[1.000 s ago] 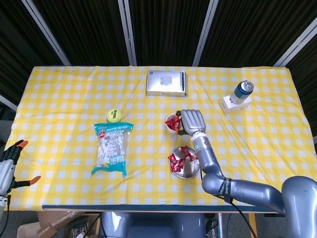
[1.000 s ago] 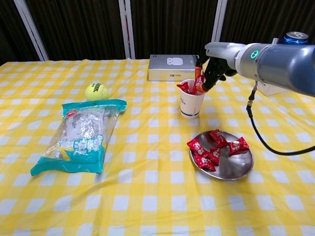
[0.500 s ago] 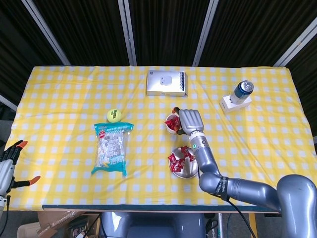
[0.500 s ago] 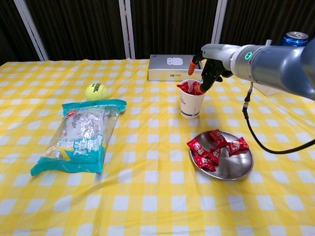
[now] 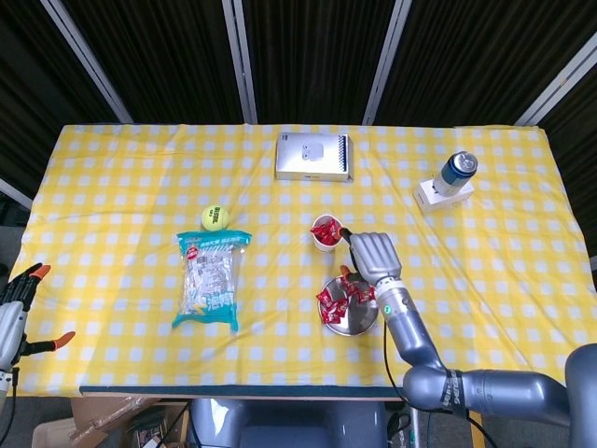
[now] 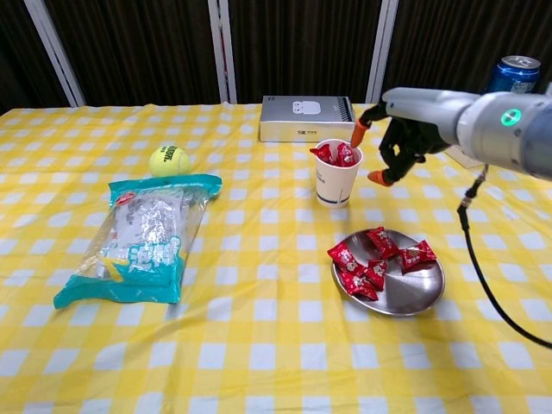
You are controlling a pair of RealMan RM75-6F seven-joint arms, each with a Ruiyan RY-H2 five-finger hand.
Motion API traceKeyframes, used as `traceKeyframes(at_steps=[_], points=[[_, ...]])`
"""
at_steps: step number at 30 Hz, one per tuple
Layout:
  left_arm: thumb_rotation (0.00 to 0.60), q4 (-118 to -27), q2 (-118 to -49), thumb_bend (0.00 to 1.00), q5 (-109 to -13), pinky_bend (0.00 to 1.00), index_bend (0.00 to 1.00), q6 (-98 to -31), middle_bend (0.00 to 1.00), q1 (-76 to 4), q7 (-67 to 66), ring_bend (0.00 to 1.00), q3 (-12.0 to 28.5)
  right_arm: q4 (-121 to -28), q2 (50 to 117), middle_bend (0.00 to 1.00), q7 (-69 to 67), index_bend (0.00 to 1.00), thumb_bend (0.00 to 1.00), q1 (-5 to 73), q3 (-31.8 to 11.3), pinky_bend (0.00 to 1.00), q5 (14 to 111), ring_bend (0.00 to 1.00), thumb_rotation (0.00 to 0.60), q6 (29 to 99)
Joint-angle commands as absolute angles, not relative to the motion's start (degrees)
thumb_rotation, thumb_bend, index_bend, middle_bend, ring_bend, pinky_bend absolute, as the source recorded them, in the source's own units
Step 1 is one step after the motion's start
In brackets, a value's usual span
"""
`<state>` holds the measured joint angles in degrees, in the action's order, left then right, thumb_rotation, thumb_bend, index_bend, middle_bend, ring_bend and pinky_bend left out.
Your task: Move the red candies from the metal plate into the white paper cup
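From the head view, our right hand [image 5: 373,250] has drawn back from the white paper cup [image 5: 326,231] toward the metal plate [image 5: 365,322]; our left hand [image 5: 17,299] seems idle at the table [image 5: 112,168] edge, fingers apart. In the chest view, the right hand [image 6: 398,142] is released, empty; another candy now sits in the cup [image 6: 335,173], and several red candies [image 6: 376,254] remain on the plate [image 6: 412,297].

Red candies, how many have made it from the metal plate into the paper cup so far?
Done: a few red wrappers poke out of the white paper cup. In hand: nothing; the right hand is open beside the cup, and the left hand idles at the table edge. Left: several red candies on the metal plate.
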<state>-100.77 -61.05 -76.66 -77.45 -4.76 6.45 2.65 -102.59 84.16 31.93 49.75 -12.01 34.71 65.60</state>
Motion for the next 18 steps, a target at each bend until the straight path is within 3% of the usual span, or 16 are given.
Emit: traceKeyframes(at_steps=[1,10,18], points=[[0.600,-100.7,-61.2,0.00,-76.9,0.00,0.00,-77.6,0.00,-4.7,6.2,0.00,2.6,-104.8,83.4,0.75,31.4,0.29,0.41,47.3,-9.0,1.00,36.8,0.80,0.600,66.9],[0.600,-100.5,-61.6,0.00,-77.6,0.00,0.00,-78.5,0.00,-4.5,5.6,0.00,2.5,-107.3,84.9,0.75,31.4,0.29,0.40,43.7,-3.6,1.00,40.1,0.80,0.600,67.3],[0.600,-100.4,-61.7,0.00,-77.4,0.00,0.00,-78.7,0.00,-4.4,5.7,0.00,2.6,-106.2,87.7,0.75,31.7,0.28,0.33,43.1,-3.2,1.00,41.5,0.80,0.600,66.5]])
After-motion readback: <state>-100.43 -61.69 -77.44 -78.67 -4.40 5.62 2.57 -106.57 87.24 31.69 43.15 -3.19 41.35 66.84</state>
